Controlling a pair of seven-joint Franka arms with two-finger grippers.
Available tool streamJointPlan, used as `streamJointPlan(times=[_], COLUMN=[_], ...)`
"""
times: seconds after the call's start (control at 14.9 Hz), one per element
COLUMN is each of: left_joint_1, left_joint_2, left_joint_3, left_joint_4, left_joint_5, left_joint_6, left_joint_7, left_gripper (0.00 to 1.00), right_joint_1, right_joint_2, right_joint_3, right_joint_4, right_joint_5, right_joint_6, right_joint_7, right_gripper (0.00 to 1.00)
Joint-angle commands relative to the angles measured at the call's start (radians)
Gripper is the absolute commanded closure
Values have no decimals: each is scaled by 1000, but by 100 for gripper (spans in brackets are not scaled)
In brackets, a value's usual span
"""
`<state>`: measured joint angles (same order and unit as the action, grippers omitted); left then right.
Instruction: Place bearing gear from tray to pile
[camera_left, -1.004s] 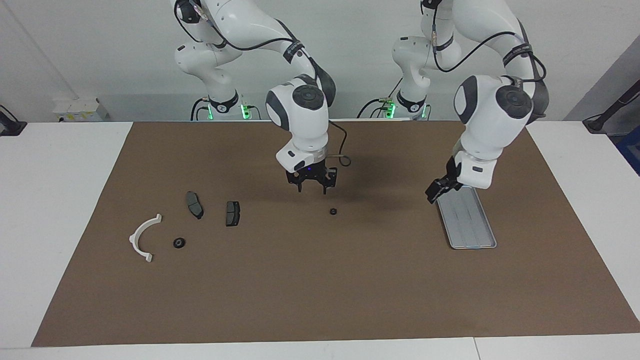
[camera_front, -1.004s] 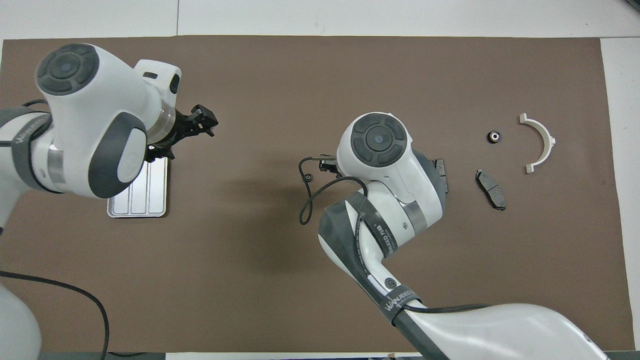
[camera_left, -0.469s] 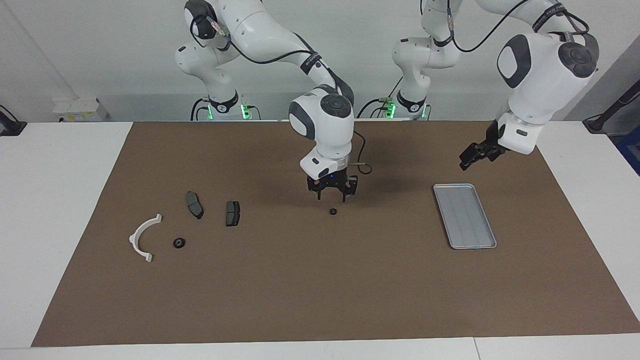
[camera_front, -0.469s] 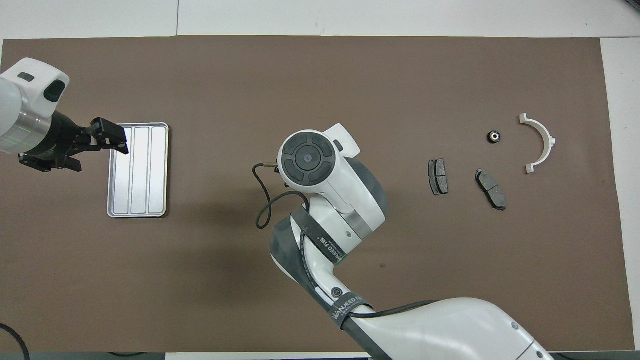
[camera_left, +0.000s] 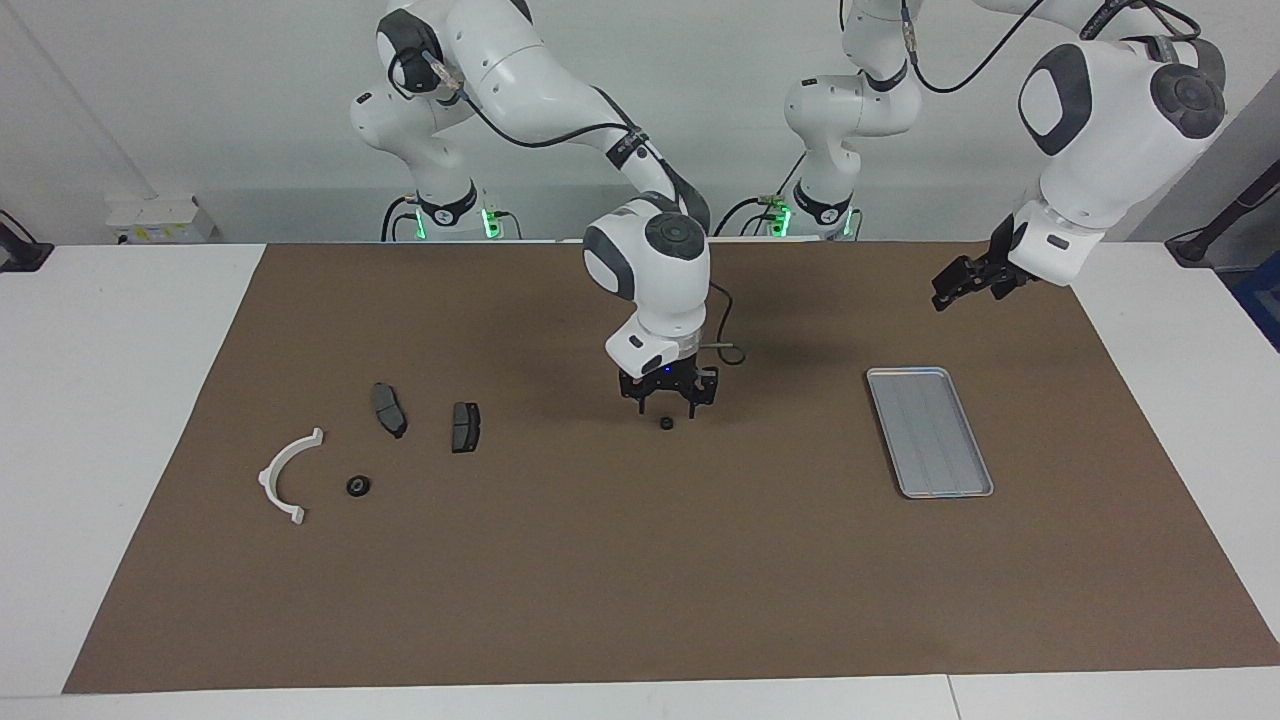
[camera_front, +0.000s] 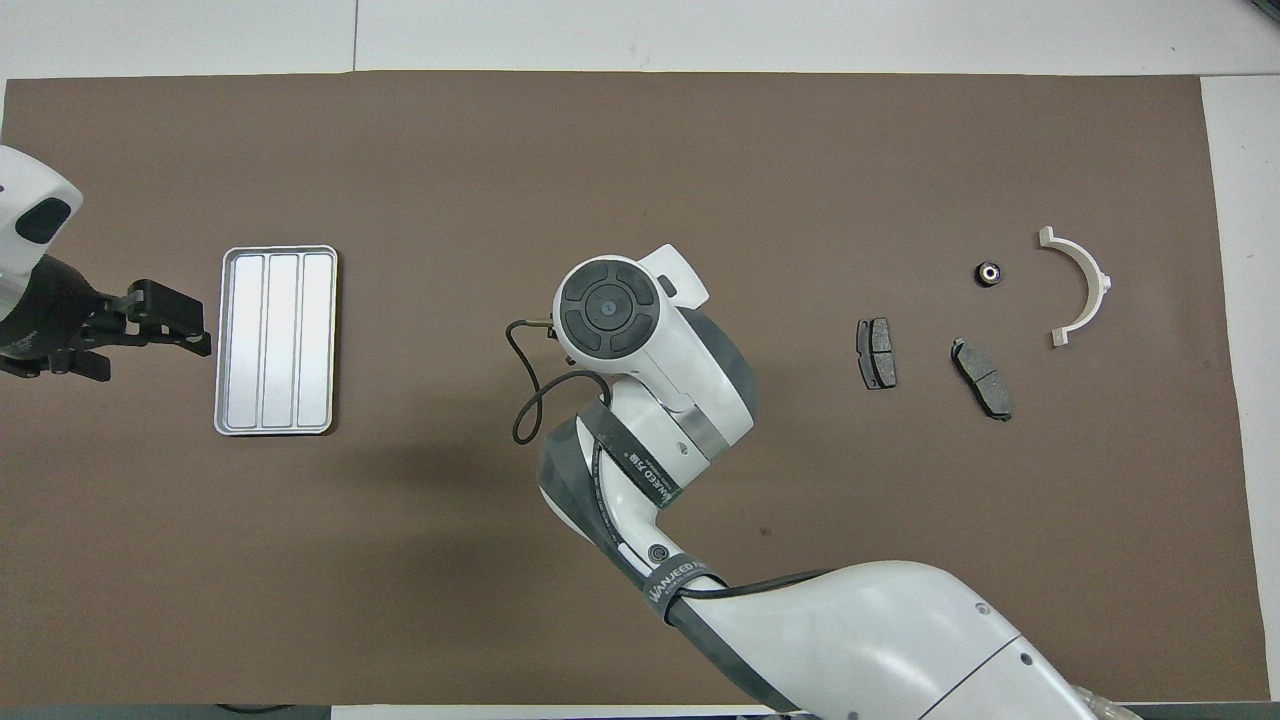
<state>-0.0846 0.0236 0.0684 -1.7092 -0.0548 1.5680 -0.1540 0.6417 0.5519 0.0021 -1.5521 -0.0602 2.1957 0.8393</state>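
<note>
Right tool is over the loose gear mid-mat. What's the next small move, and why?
Probably lower the right tool straight down and close on the small bearing gear. It hangs just above the gear with fingers spread, the gear lies on the mat, not yet at the pile. The left tool waits up near the tray.

From overhead, the right gripper (camera_left: 666, 408) and the small bearing gear (camera_left: 666, 423) under it are hidden by the arm's own white wrist at the frame's middle. The left gripper (camera_front: 165, 322) is cut off with its arm at the overhead frame's left edge. The right gripper's fingertips don't touch the gear yet.
</note>
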Motion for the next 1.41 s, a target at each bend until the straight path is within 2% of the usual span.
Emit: streamJointPlan(times=[0.0,0.54,1.34], left_joint_1=[35,65,65], left_joint_2=[-28,-22,-19], left_joint_3=[-19,-24,-48], left_joint_4=[-23,-17,8], left_joint_5=[12,12,13], left_joint_6=[-10,15,53], left_joint_7=[8,25,24], left_gripper=[0,0,0], right_joint_1=[-4,-10,-11], right_joint_2=[16,14,17], right_joint_3=[2,4,4], right_joint_4=[9,-74,-86], right_joint_5=[-12,-7,0], right_joint_6=[24,88,116], right_joint_7=[-14,-72,-91], right_gripper=[24,26,26])
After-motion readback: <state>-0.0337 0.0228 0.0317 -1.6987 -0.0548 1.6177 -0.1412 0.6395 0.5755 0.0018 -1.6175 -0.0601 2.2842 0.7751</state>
